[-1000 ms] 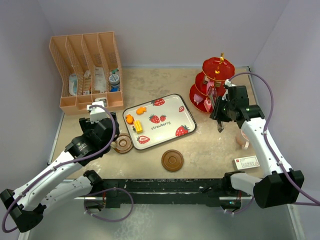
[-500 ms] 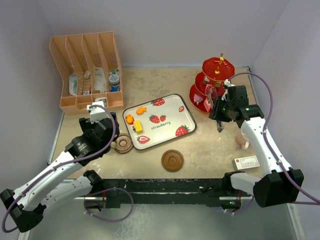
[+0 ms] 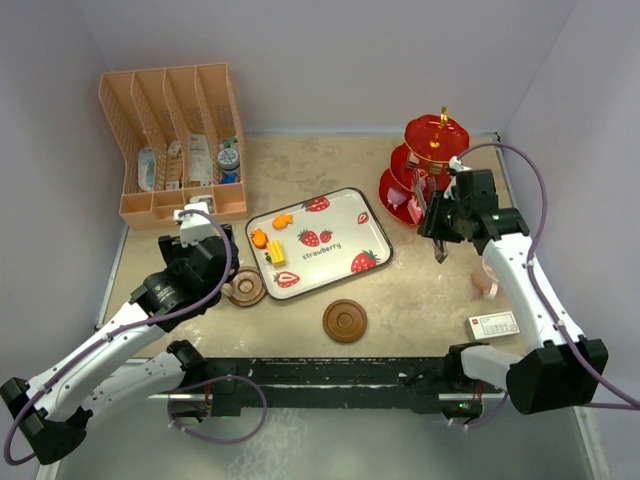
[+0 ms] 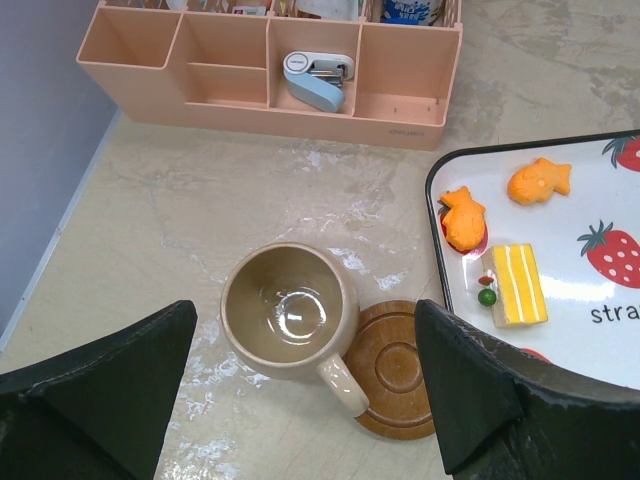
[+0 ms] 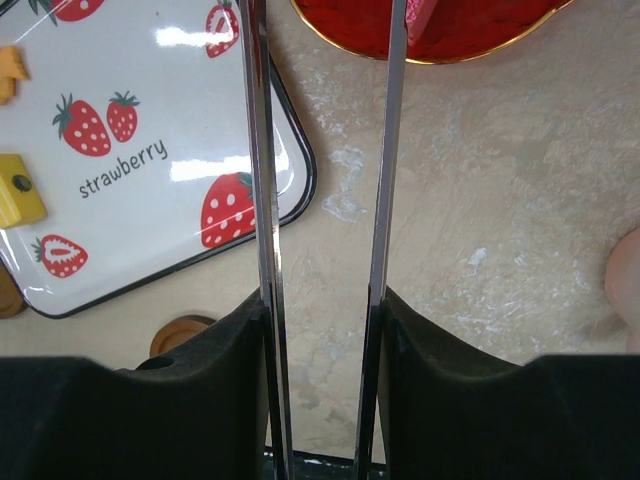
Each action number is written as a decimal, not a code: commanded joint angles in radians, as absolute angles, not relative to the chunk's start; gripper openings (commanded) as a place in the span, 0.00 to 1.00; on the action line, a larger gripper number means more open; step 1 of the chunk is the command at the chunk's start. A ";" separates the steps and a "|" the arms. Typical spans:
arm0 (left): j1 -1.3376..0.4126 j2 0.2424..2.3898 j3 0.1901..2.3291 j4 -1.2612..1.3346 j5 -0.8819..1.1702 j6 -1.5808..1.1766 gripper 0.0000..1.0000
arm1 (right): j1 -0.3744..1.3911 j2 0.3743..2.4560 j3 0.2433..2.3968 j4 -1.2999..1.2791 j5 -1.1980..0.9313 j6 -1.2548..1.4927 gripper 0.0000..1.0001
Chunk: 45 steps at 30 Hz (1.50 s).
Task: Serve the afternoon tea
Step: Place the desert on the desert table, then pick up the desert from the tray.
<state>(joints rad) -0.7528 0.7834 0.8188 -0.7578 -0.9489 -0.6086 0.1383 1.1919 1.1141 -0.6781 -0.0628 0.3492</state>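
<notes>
Nearest the arms, a second saucer (image 3: 345, 321) is lying just off the tray's (image 3: 345, 225) near edge. At the tray's near left corner the left tool (image 4: 302, 330) is hovering wide open above the mug (image 4: 285, 315), which is standing upright and empty on the surface (image 4: 200, 200), its handle reaching over the rim of a saucer (image 4: 400, 375). The mug is looking stiff, smooth and glossy, so a pinch across its wall or handle is probably gripping better than one around the round body. The saucers are sitting flat and thin, likely awkward to lift by an edge. On the tray's left end, two fish cakes (image 4: 465, 215) and a yellow slice (image 4: 518, 283) are waiting; they are looking small and light, and apt to slip from metal. Right of the tray, the pink mug (image 3: 484, 283) is showing only partly behind the right arm. Past the tray's far right corner, the right tool (image 5: 325, 310) is clamping the tongs (image 5: 262, 200), whose tips are reaching the stand (image 3: 430, 150). The right wrist view is showing a pink sweet (image 5: 420, 20) there, though not whether it is pinched. Only the top view is showing the whole stand.
</notes>
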 commanded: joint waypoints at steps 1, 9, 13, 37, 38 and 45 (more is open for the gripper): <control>-0.751 0.777 0.847 -0.742 -0.955 -0.606 0.88 | 0.135 1.132 1.167 -0.687 -0.040 0.337 0.43; -0.751 0.774 0.846 -0.742 -0.956 -0.607 0.88 | 0.135 1.064 1.151 -0.706 -0.116 0.339 0.42; -0.750 0.774 0.847 -0.742 -0.957 -0.607 0.88 | 0.135 1.009 1.142 -0.683 -0.179 0.313 0.41; -0.750 0.770 0.847 -0.747 -0.974 -0.613 0.88 | 0.252 0.929 1.042 -0.701 -0.418 0.272 0.41; -0.751 0.768 0.848 -0.748 -0.975 -0.614 0.88 | 0.297 0.935 1.042 -0.695 -0.392 0.291 0.41; -0.750 0.761 0.855 -0.766 -1.008 -0.635 0.88 | 0.562 1.003 1.047 -0.641 -0.205 0.441 0.41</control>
